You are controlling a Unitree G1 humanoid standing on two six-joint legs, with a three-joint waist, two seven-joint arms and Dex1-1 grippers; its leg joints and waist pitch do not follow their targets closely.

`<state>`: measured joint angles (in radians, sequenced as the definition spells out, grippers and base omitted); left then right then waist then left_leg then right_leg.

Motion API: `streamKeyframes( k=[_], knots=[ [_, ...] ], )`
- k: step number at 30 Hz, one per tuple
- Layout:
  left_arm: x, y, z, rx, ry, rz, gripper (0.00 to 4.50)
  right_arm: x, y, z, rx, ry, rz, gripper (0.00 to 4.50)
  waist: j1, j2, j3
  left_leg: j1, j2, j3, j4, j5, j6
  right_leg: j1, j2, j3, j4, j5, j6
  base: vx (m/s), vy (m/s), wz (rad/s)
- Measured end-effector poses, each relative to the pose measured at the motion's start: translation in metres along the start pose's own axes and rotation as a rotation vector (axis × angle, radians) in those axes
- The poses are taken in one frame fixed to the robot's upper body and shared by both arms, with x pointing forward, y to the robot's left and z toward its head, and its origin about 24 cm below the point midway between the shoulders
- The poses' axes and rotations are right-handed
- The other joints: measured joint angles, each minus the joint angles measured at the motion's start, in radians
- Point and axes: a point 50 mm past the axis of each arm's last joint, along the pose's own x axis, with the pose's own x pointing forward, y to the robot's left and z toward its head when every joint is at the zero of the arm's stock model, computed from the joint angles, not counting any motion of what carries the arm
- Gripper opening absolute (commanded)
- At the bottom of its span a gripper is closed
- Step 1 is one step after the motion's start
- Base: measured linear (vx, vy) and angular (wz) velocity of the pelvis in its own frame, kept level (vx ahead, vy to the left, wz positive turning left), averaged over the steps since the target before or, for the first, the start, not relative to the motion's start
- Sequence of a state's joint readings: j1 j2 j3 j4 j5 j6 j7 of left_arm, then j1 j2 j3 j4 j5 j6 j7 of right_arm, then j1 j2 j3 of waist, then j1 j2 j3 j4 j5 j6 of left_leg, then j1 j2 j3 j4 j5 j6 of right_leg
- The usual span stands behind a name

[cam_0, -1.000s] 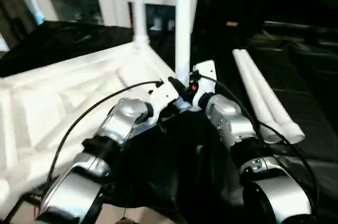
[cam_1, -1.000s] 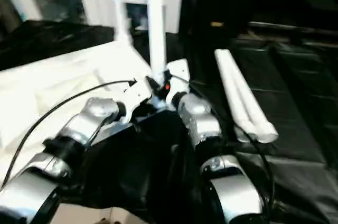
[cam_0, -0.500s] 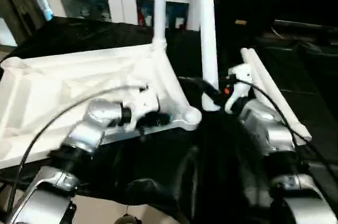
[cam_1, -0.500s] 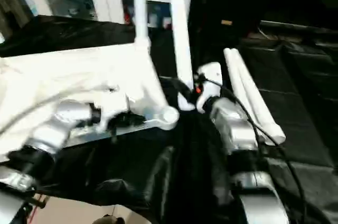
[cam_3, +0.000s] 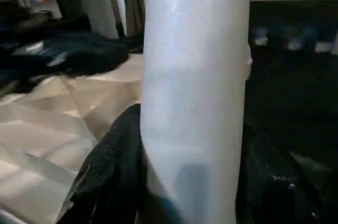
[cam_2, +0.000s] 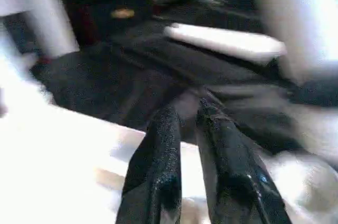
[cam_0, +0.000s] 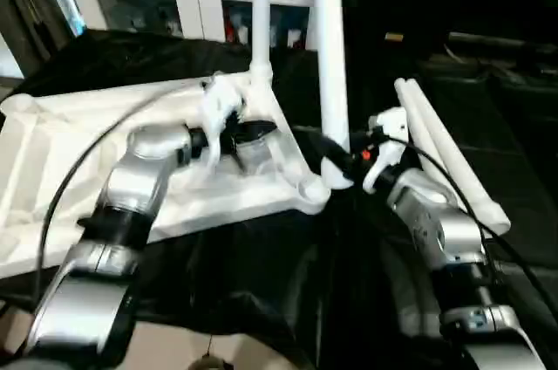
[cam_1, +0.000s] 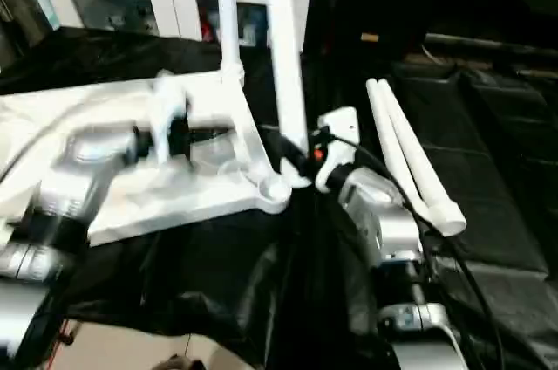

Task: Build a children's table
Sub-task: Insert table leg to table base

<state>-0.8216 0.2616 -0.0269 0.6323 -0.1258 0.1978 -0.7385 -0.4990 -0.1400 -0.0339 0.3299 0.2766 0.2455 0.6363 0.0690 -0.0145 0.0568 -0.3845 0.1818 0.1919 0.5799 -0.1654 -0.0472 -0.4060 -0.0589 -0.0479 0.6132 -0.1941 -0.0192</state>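
Right gripper point(cam_0: 336, 171) clamps an upright leg point(cam_0: 327, 47) beside the upturned top's point(cam_0: 52, 152) near corner socket point(cam_0: 311, 188), while left gripper point(cam_2: 188, 115) (fingers nearly closed, empty) hovers over the ribs.

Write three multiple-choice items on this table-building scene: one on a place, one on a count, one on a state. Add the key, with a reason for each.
1. Where do the spare white tubular legs lie?
A. On the black cloth, to the robot's right of the upturned table top
B. Inside the white cabinet
C. On the ribbed underside

2. How many legs already stand in a corner socket of the white plastic table top?
A. None
B. One
C. Three

3. What is the right gripper doing?
A. Hanging open
B. Clamping a cable
C. Gripping an upright white leg

Key: 1 A, the two lie side by side on the cloth; 2 B, the far-corner leg is seated; 3 C, black fingers flank the tube.
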Motion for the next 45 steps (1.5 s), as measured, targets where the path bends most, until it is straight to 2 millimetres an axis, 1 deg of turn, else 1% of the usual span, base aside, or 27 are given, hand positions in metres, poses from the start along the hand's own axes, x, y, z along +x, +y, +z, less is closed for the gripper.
streamKeyframes(
  k=[2,4,7,9,11,12,13,15,16,17,20,22,26,29,31,32,33,34,36,37,38,39,41,43,45],
  knots=[
    [0.01,-0.004,0.01,-0.016,-0.037,0.022,0.75,0.002,0.004,0.001,-0.004,0.0,0.016,1.88,0.007,-0.002,0.001,0.0,0.0,0.0,0.001,0.0,0.002,0.0,0.0,0.0,0.0,0.0,0.0,0.0,0.0,0.0],
    [0.02,-0.014,0.023,-0.018,-0.077,-0.001,0.75,0.004,0.006,0.0,-0.001,0.01,0.024,1.88,0.015,-0.002,0.001,-0.001,0.0,0.0,0.002,0.0,0.006,0.0,0.0,0.0,0.0,0.0,0.0,0.0,0.0,0.0],
    [0.029,-0.028,0.036,-0.038,-0.136,-0.049,0.75,0.004,0.007,-0.001,0.004,0.018,0.02,1.88,0.02,-0.002,0.001,-0.001,0.001,0.0,0.004,0.001,0.008,0.0,0.0,0.0,0.0,0.0,0.0,0.0,0.0,0.0],
    [0.033,-0.037,0.041,-0.058,-0.163,-0.091,0.75,0.003,0.006,0.001,-0.004,0.013,0.016,1.88,0.02,-0.003,0.002,-0.001,0.001,0.0,0.005,0.001,0.008,0.0,0.0,0.0,0.001,0.0,0.0,0.0,0.0,0.0],
    [0.032,-0.051,0.051,-0.072,-0.22,-0.175,0.75,0.002,0.005,0.005,-0.022,0.005,0.017,1.88,0.022,-0.005,0.003,-0.001,0.001,0.0,0.005,0.001,0.008,0.0,0.0,0.0,0.001,0.0,0.0,0.0,0.0,0.0],
    [0.033,-0.064,0.059,-0.073,-0.26,-0.25,0.75,0.002,0.006,0.006,-0.029,0.002,0.017,1.88,0.023,-0.006,0.004,-0.002,0.002,0.0,0.006,0.001,0.008,0.0,0.0,0.0,0.001,0.0,0.0,0.0,0.0,0.0],
    [0.032,-0.072,0.067,-0.065,-0.289,-0.3,0.75,0.002,0.005,0.006,-0.031,0.004,0.013,1.88,0.025,-0.007,0.005,-0.002,0.002,0.0,0.006,0.0,0.008,0.0,0.0,0.0,0.002,0.0,0.0,0.0,0.0,0.0],
    [0.029,-0.081,0.08,-0.038,-0.339,-0.361,0.75,0.001,0.005,0.004,-0.026,0.014,0.005,1.88,0.022,-0.007,0.005,-0.001,0.002,0.001,0.007,0.0,0.007,0.0,0.0,0.0,0.002,0.0,0.0,0.0,0.0,0.0],
    [0.027,-0.085,0.083,-0.029,-0.355,-0.387,0.75,0.0,0.003,0.002,-0.025,0.025,-0.001,1.88,0.021,-0.007,0.005,0.0,0.002,0.001,0.007,-0.001,0.006,0.001,0.0,0.0,0.002,0.001,0.0,0.0,0.0,0.0],
    [0.027,-0.088,0.083,-0.026,-0.36,-0.404,0.75,0.0,0.003,0.001,-0.023,0.03,-0.003,1.88,0.02,-0.007,0.005,0.0,0.002,0.001,0.007,-0.001,0.005,0.001,0.0,0.001,0.002,0.001,0.0,0.0,0.0,0.0],
    [0.026,-0.09,0.078,-0.044,-0.354,-0.409,0.75,-0.001,0.003,-0.003,-0.019,0.041,-0.003,1.88,0.015,-0.008,0.005,0.0,0.002,0.001,0.008,-0.001,0.003,0.001,0.0,0.001,0.003,0.003,0.001,0.0,0.0,0.0],
    [0.027,-0.089,0.078,-0.047,-0.352,-0.403,0.75,-0.001,0.004,-0.003,-0.018,0.044,-0.002,1.88,0.016,-0.008,0.005,0.0,0.002,0.001,0.009,-0.001,0.003,0.001,0.0,0.001,0.003,0.003,0.001,0.0,0.0,0.0],
    [0.025,-0.082,0.076,-0.045,-0.347,-0.35,0.75,-0.001,0.003,-0.004,-0.011,0.054,-0.005,1.88,0.018,-0.008,0.005,-0.001,0.002,0.001,0.009,-0.001,0.003,0.001,0.0,0.001,0.002,0.003,0.001,0.0,0.0,0.0],
    [0.021,-0.068,0.07,-0.002,-0.302,-0.285,0.75,0.0,0.005,-0.005,-0.011,0.064,0.004,1.88,0.015,-0.008,0.005,0.0,0.003,0.001,0.009,-0.001,0.003,0.001,0.0,0.001,0.003,0.004,0.002,0.0,0.0,0.0],
    [0.015,-0.054,0.062,0.075,-0.236,-0.242,0.75,0.0,0.005,-0.005,-0.012,0.07,0.005,1.88,0.014,-0.008,0.005,0.0,0.003,0.001,0.009,-0.001,0.003,0.001,0.001,0.001,0.003,0.004,0.002,0.0,0.0,0.0],
    [0.009,-0.047,0.055,0.124,-0.195,-0.241,0.91,0.0,0.004,-0.005,-0.012,0.078,0.005,1.88,0.013,-0.008,0.005,0.0,0.003,0.001,0.009,-0.001,0.003,0.001,0.001,0.001,0.003,0.004,0.002,0.0,0.0,0.0],
    [0.002,-0.04,0.042,0.148,-0.139,-0.248,1.08,-0.002,0.002,-0.005,-0.017,0.09,-0.002,1.88,0.013,-0.008,0.005,0.0,0.003,0.001,0.009,-0.001,0.003,0.001,0.001,0.001,0.002,0.004,0.002,0.0,0.0,0.0],
    [-0.003,-0.038,0.03,0.154,-0.092,-0.269,1.08,-0.003,0.0,-0.005,-0.022,0.098,-0.007,1.88,0.013,-0.008,0.005,0.0,0.003,0.002,0.009,-0.001,0.003,0.001,0.001,0.001,0.002,0.004,0.002,0.0,0.0,0.0],
    [-0.013,-0.038,0.0,0.134,0.024,-0.329,1.11,-0.004,-0.002,-0.005,-0.035,0.111,-0.018,1.88,0.017,-0.009,0.006,-0.001,0.003,0.002,0.009,-0.002,0.003,0.001,0.001,0.001,0.002,0.004,0.002,0.0,0.0,0.0],
    [-0.015,-0.041,-0.01,0.125,0.065,-0.362,1.23,-0.004,-0.002,-0.006,-0.034,0.115,-0.018,1.88,0.019,-0.009,0.006,-0.001,0.003,0.002,0.009,-0.002,0.003,0.001,0.001,0.001,0.002,0.004,0.002,0.0,0.0,0.0],
    [-0.016,-0.044,-0.018,0.12,0.097,-0.389,1.5,-0.004,-0.002,-0.006,-0.03,0.12,-0.015,1.88,0.023,-0.009,0.006,-0.001,0.003,0.002,0.009,-0.002,0.003,0.001,0.0,0.001,0.002,0.004,0.002,0.0,0.0,0.0],
    [-0.016,-0.049,-0.026,0.119,0.131,-0.425,1.53,-0.003,-0.001,-0.007,-0.028,0.124,-0.01,1.88,0.025,-0.01,0.006,-0.002,0.003,0.002,0.01,-0.001,0.003,0.001,0.0,0.001,0.002,0.004,0.002,0.0,0.0,0.0],
    [-0.015,-0.053,-0.031,0.124,0.158,-0.455,1.52,-0.003,0.0,-0.008,-0.029,0.129,-0.005,1.88,0.025,-0.01,0.006,-0.002,0.003,0.003,0.011,-0.001,0.003,0.001,0.0,0.001,0.002,0.004,0.002,0.0,0.0,0.0],
    [-0.014,-0.055,-0.037,0.139,0.192,-0.475,1.52,-0.003,0.0,-0.008,-0.028,0.131,-0.005,1.88,0.021,-0.01,0.006,0.0,0.003,0.003,0.011,-0.001,0.003,0.002,0.0,0.002,0.002,0.005,0.003,0.0,0.0,0.0],
    [-0.013,-0.055,-0.05,0.124,0.24,-0.472,1.51,-0.003,0.0,-0.008,-0.027,0.134,-0.005,1.88,0.018,-0.01,0.006,0.001,0.003,0.003,0.011,-0.001,0.002,0.002,0.0,0.002,0.002,0.007,0.004,0.0,0.0,0.0]
  ],
)
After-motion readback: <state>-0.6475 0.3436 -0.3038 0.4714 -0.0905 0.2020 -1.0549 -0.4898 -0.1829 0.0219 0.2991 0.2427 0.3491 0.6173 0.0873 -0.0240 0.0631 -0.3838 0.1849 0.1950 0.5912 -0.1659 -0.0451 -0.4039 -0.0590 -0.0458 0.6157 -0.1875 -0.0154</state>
